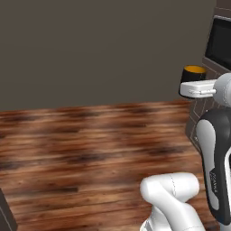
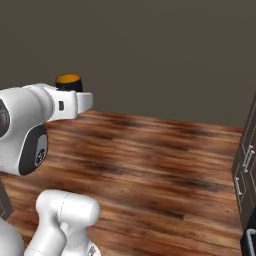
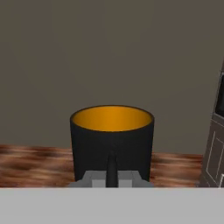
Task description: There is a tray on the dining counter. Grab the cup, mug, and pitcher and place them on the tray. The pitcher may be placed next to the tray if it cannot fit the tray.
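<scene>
The mug [image 3: 112, 144], black with an orange interior, is seen upright and close in the hand view, its handle facing the camera. It is carried in the air in front of the white hand, well above the wooden floor [image 1: 90, 144]. In the left base view the mug [image 1: 194, 73] shows just beyond the hand, at the right edge near a dark cabinet front [image 1: 220, 40]. In the right base view its orange rim [image 2: 68, 80] rises just behind the hand. The gripper [image 3: 112, 178] is seen clenched on the mug at the handle, its grey fingers [image 3: 89, 179] pressed against the base of the mug wall. A plain grey-brown wall [image 2: 150, 50] lies behind. Dark panelled cabinet doors [image 2: 246, 170] are seen at the right edge.
</scene>
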Available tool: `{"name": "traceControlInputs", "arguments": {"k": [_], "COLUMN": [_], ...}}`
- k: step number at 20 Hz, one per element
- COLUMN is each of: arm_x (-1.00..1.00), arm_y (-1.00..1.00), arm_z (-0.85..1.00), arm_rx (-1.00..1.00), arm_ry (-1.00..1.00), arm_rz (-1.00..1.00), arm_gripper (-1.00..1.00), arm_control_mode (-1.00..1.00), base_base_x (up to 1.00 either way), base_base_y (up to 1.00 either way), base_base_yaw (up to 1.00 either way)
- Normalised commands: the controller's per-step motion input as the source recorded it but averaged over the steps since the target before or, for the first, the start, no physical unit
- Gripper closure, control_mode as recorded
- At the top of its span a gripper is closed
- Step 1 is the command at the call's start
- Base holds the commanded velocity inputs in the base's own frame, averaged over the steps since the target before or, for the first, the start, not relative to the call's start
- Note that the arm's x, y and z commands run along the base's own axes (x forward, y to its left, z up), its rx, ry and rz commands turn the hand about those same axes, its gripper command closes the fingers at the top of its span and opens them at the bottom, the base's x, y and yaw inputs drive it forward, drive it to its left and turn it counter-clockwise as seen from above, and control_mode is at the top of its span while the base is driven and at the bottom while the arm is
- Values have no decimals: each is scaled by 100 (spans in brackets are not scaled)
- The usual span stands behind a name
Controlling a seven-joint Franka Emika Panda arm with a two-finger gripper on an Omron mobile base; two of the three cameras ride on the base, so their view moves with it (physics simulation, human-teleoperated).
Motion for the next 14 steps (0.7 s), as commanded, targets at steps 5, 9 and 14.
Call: {"name": "traceControlInputs", "arguments": {"k": [5,9,14], "arm_x": [0,0,0], "arm_y": [0,0,0], "arm_z": [0,0,0], "arm_rx": [0,0,0], "arm_ry": [0,0,0], "arm_rz": [0,0,0], "arm_gripper": [100,100,100], "arm_control_mode": [100,100,100], "base_base_x": [100,100,100], "base_base_y": [1,2,0], "base_base_yaw": [13,31,45]}}
